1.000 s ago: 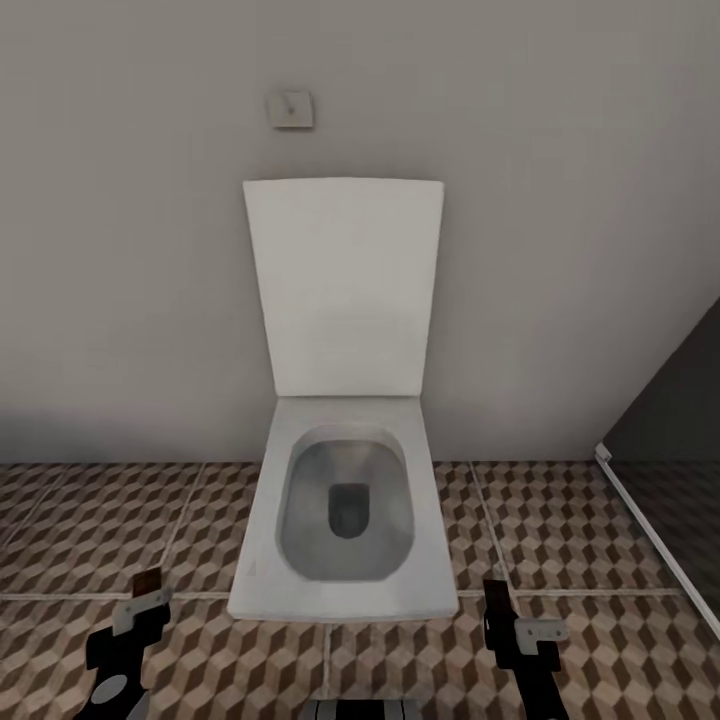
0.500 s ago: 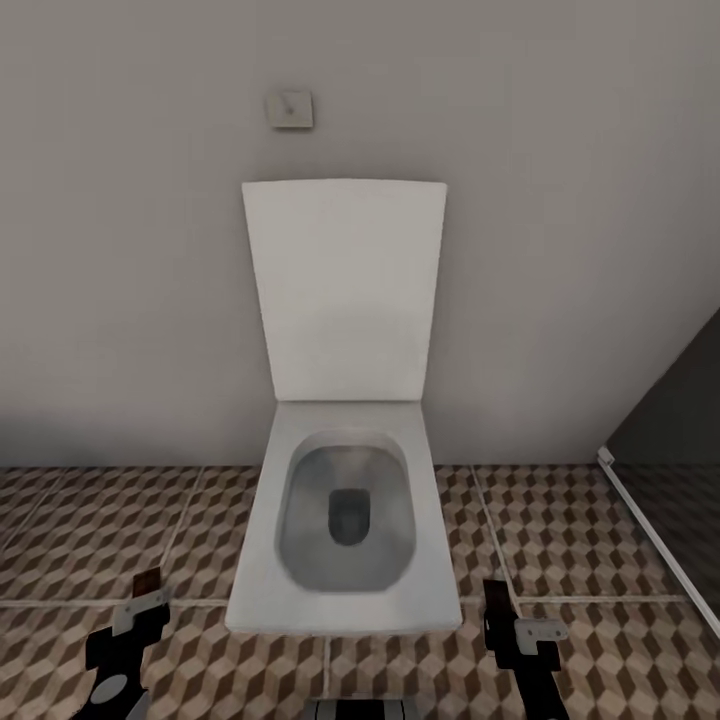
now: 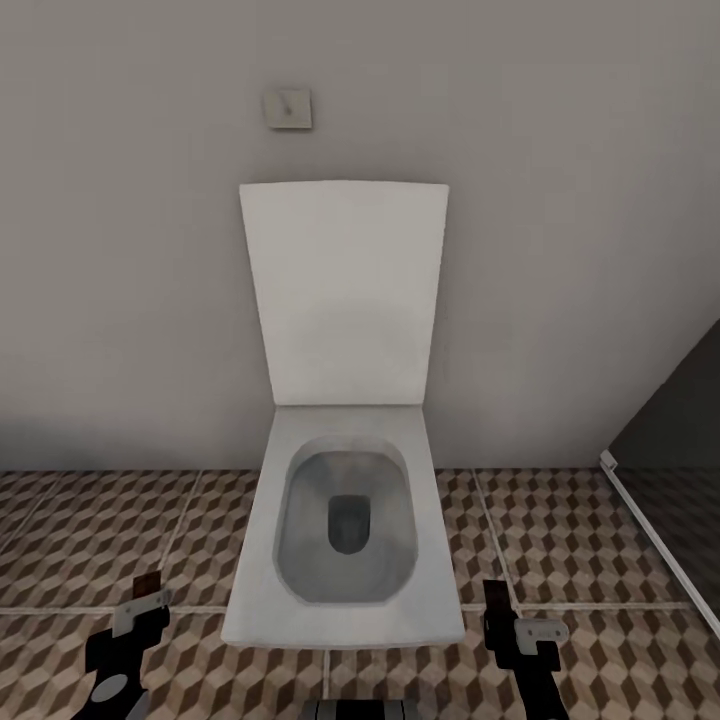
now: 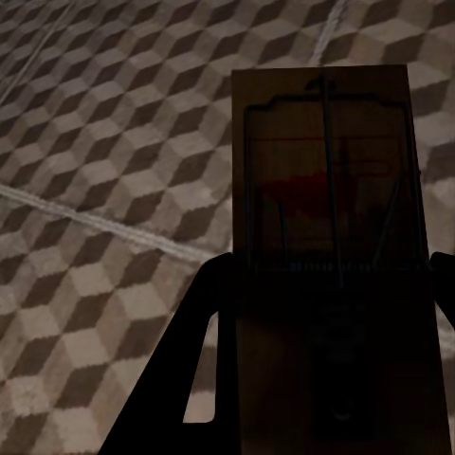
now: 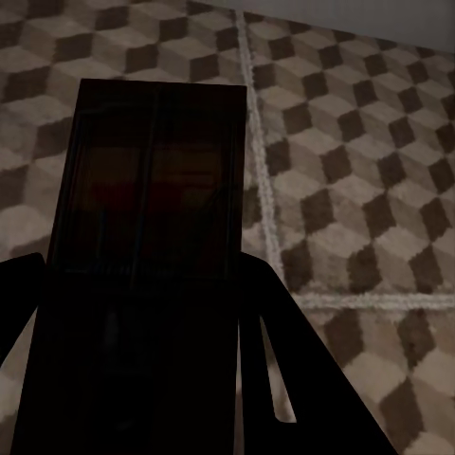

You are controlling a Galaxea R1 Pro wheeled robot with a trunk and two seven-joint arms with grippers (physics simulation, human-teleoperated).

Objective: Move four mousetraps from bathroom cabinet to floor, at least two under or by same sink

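Each gripper holds a mousetrap above the bathroom floor (image 3: 560, 540). At the head view's lower left, my left gripper (image 3: 140, 612) is shut on a mousetrap (image 3: 148, 583). The left wrist view shows this mousetrap (image 4: 322, 180) as a wooden board with a dark wire spring and a red mark, between the gripper (image 4: 322, 313) fingers. My right gripper (image 3: 497, 612) at the lower right is shut on a second mousetrap (image 3: 493, 592), seen edge-on. In the right wrist view that mousetrap (image 5: 152, 190) is a dark board in the gripper (image 5: 142, 313).
A white toilet (image 3: 345, 530) with its lid (image 3: 345, 290) raised stands straight ahead against the grey wall, close between my two arms. A flush plate (image 3: 288, 108) sits on the wall above it. A dark glass partition (image 3: 670, 440) with a white floor rail rises at the right.
The whole head view has shifted slightly, and the toilet now looks a little larger and lower. Both grippers keep the same hold on their mousetraps.
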